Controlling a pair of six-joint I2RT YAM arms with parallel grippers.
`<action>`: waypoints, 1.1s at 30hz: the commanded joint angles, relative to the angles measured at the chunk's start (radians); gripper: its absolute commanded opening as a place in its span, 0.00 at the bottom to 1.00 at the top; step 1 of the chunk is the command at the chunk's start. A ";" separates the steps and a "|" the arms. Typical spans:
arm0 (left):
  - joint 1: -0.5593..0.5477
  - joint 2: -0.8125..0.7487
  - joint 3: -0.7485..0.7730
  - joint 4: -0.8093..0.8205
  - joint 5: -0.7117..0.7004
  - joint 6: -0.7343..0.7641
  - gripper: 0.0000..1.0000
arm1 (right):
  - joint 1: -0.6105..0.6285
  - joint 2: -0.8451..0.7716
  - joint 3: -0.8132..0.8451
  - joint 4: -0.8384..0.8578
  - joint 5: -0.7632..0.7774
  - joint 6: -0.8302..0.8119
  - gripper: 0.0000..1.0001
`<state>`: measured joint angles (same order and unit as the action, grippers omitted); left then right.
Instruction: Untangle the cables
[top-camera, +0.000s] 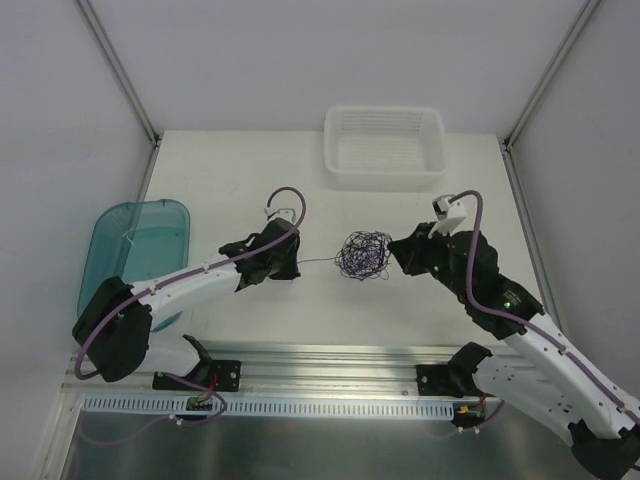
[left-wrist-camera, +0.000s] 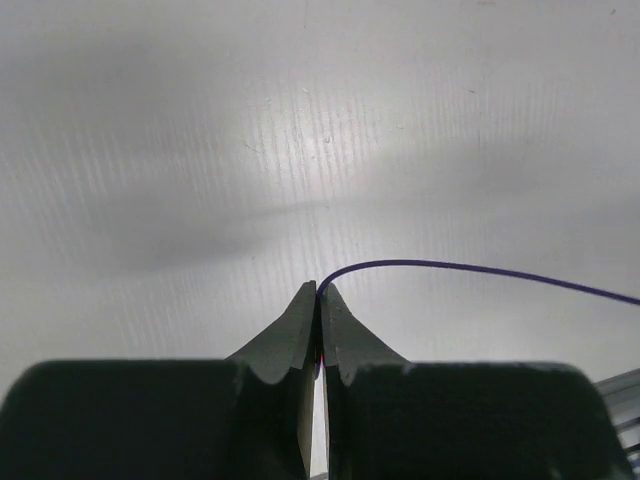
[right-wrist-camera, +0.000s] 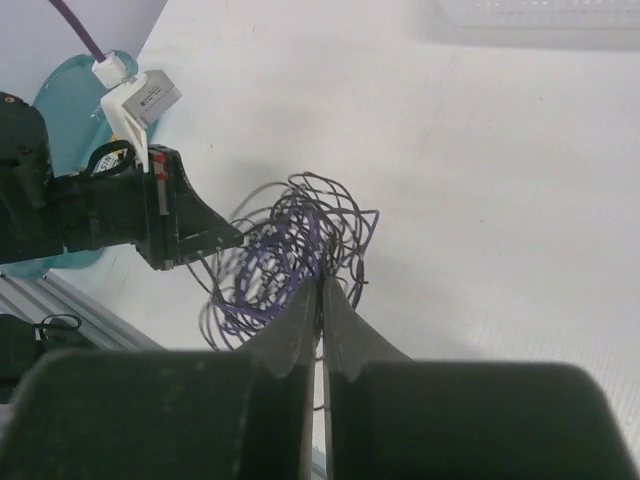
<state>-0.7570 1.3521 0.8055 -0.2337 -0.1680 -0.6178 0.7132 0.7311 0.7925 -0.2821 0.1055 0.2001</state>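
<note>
Cables (top-camera: 363, 255), a loose clump of thin purple and black loops, hang in the air above the white table (top-camera: 230, 180) midway between the two arms. The left gripper (top-camera: 297, 265) sits just left of the clump, jaws closed on a single purple strand (left-wrist-camera: 470, 268) that stretches right into the tangle. The right gripper (right-wrist-camera: 320, 285) is closed too, its tips pinching strands at the clump's right edge. A white basket (top-camera: 385, 145) stands well beyond, at the far side.

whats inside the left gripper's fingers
One thin purple cable strand, pinched at the tips of the shut left gripper. How far it reaches inside is hidden by the fingers.
</note>
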 joint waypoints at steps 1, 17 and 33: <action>0.008 -0.065 -0.019 -0.013 -0.016 -0.062 0.00 | 0.003 0.049 -0.012 -0.077 0.034 -0.016 0.01; 0.139 -0.363 -0.244 -0.085 -0.080 -0.175 0.00 | 0.006 0.039 0.023 -0.226 0.175 0.059 0.01; 0.143 -0.375 -0.232 -0.111 -0.058 -0.129 0.00 | 0.003 0.160 -0.087 -0.295 0.166 0.145 0.55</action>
<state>-0.6201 0.9787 0.5640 -0.3302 -0.2424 -0.7689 0.7170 0.8959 0.7334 -0.4953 0.2729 0.3000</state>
